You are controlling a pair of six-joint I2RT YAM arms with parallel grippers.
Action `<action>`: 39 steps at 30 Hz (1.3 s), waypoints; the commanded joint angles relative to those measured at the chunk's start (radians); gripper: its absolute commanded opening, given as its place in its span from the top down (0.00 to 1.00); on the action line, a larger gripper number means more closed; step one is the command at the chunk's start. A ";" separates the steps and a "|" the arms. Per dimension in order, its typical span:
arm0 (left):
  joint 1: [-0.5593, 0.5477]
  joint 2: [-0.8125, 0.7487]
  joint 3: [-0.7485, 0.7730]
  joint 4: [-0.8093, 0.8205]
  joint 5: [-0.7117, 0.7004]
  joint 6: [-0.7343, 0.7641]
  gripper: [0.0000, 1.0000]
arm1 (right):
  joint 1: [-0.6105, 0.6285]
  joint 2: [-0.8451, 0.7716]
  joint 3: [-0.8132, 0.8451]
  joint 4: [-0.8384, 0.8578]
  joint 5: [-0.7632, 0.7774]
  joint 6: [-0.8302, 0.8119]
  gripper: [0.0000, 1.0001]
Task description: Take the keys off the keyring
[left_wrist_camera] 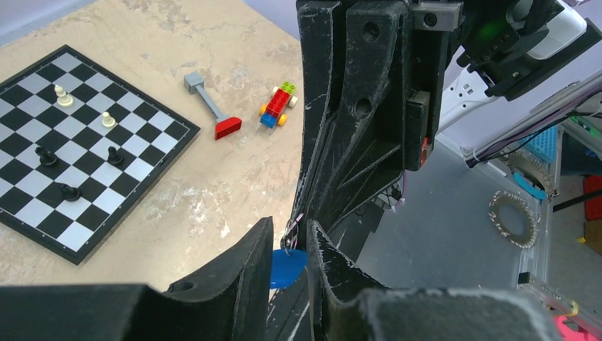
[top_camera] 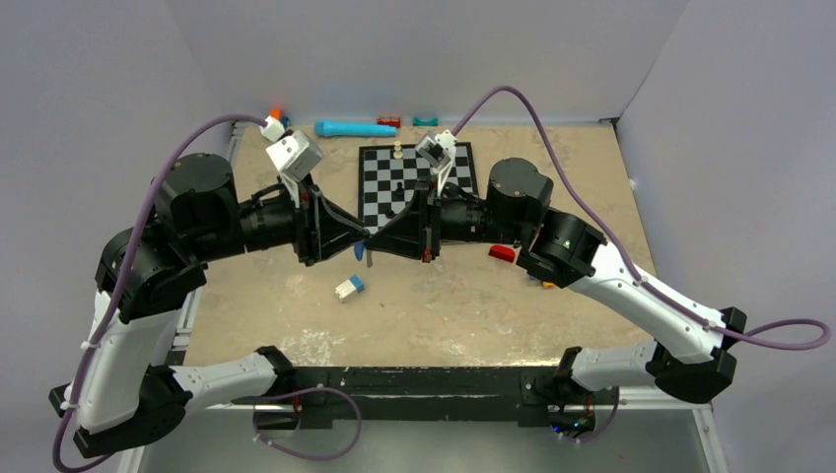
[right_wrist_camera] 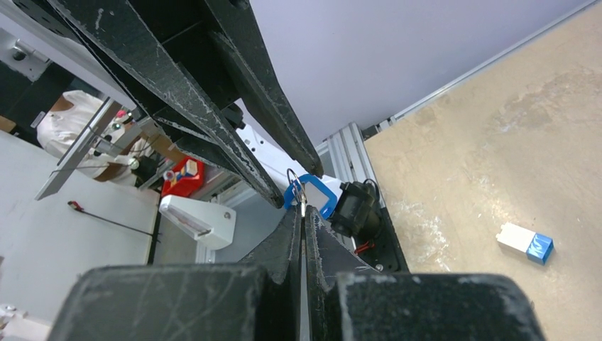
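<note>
1. The two arms meet tip to tip above the middle of the sandy table (top_camera: 444, 310), just in front of the chessboard (top_camera: 381, 205).
2. The right gripper (right_wrist_camera: 302, 211) has its jaws pressed flat together, with no gap between them. They pinch the thin metal keyring (right_wrist_camera: 301, 193) at the very tips.
3. The key (left_wrist_camera: 287, 268) hangs off that ring in the air, clear of the table. Its blue oval head hangs below the fingertips of the left gripper (left_wrist_camera: 291, 227).
4. The left jaws stand only narrowly apart. In the left wrist view the blue head shows through the gap, but they are not pinching the key.
5. The key's metal blade is too small to make out clearly in any view.
6. A blue-and-white block (top_camera: 349, 287) lies on the table, near the meeting point on the side of the arm bases.
7. To the right of the chessboard lie a grey-handled tool with a red head (left_wrist_camera: 213, 108) and a small toy car built of bricks (left_wrist_camera: 278, 106), just beside each other.
8. A few black and white chess pieces (left_wrist_camera: 108, 119) stand upright on the board.
</note>
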 commanded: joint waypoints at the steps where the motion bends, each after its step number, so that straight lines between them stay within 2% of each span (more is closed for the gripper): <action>1: -0.002 -0.014 -0.015 -0.001 0.014 0.019 0.73 | 0.004 0.004 0.056 0.030 -0.019 -0.007 1.00; 5: -0.003 -0.016 -0.031 0.013 0.020 0.011 0.74 | 0.003 0.006 0.057 0.035 -0.026 -0.005 1.00; 8: -0.002 -0.018 -0.040 0.030 0.029 0.001 0.84 | 0.004 0.005 0.054 0.039 -0.028 -0.003 1.00; 11: -0.002 -0.028 -0.057 0.063 0.035 -0.017 1.00 | 0.003 0.004 0.054 0.040 -0.028 -0.002 1.00; 13: -0.003 -0.039 -0.067 0.083 0.035 -0.030 1.00 | 0.004 0.000 0.054 0.044 -0.025 -0.001 1.00; 14: -0.002 -0.045 -0.073 0.091 0.034 -0.037 1.00 | 0.003 -0.002 0.053 0.047 -0.021 0.001 0.98; 16: -0.002 -0.059 -0.092 0.115 0.031 -0.056 1.00 | 0.003 -0.008 0.049 0.057 -0.011 0.004 0.76; 18: -0.003 -0.078 -0.116 0.149 0.031 -0.080 1.00 | 0.004 -0.022 0.034 0.085 0.001 0.013 0.63; 20: -0.003 -0.093 -0.141 0.181 0.037 -0.106 1.00 | 0.004 -0.036 0.012 0.125 0.003 0.027 0.58; 24: -0.002 -0.120 -0.181 0.240 0.044 -0.149 1.00 | 0.003 -0.044 0.000 0.159 0.006 0.035 0.59; 32: -0.004 -0.149 -0.219 0.310 0.018 -0.214 1.00 | 0.003 -0.059 -0.025 0.178 0.012 0.041 0.78; 39: -0.003 -0.173 -0.273 0.404 0.006 -0.279 1.00 | 0.003 -0.046 -0.039 0.196 0.011 0.051 0.79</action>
